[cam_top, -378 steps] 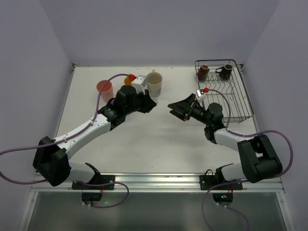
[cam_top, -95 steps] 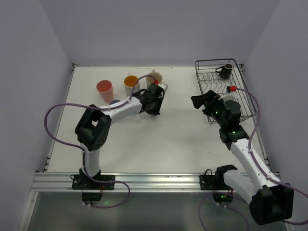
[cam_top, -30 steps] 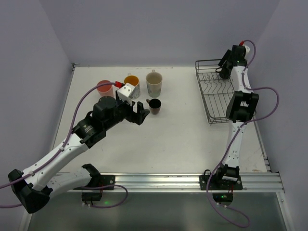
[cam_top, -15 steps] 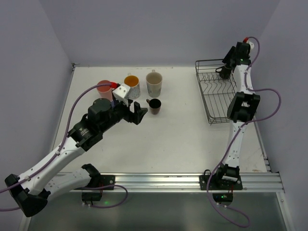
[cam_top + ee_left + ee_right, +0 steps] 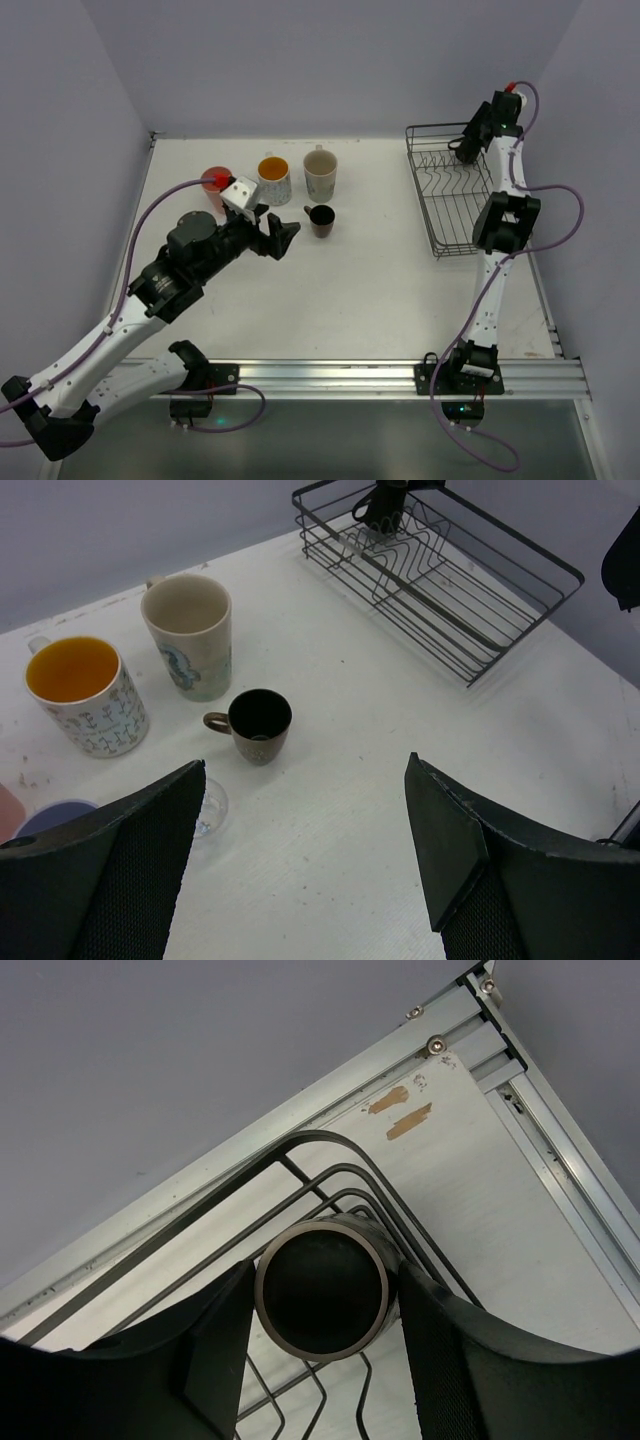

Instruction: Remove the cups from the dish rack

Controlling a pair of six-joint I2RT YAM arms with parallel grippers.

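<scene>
The black wire dish rack [image 5: 420,190] stands at the far right. One dark brown mug [image 5: 320,1290] sits in its far corner. My right gripper [image 5: 325,1310] reaches down over it, and its fingers [image 5: 225,1350] press the mug's two sides. On the table at the left stand a salmon-red tumbler [image 5: 213,180], a white dotted mug with orange inside [image 5: 273,177], a cream mug [image 5: 320,172] and a small dark brown mug [image 5: 321,220]. A clear glass [image 5: 208,805] stands by my left finger. My left gripper [image 5: 283,238] hovers open and holds nothing, just left of the small brown mug [image 5: 260,723].
A lavender round thing [image 5: 55,815] lies beside the glass, half hidden by my left finger. The right arm stretches upright along the rack's right side [image 5: 495,220]. The table's far wall runs close behind the rack corner [image 5: 310,1136].
The right gripper's fingers have closed in on the mug in the rack corner. The left arm has drawn back to the left, away from the small brown mug, and its gripper has opened.
</scene>
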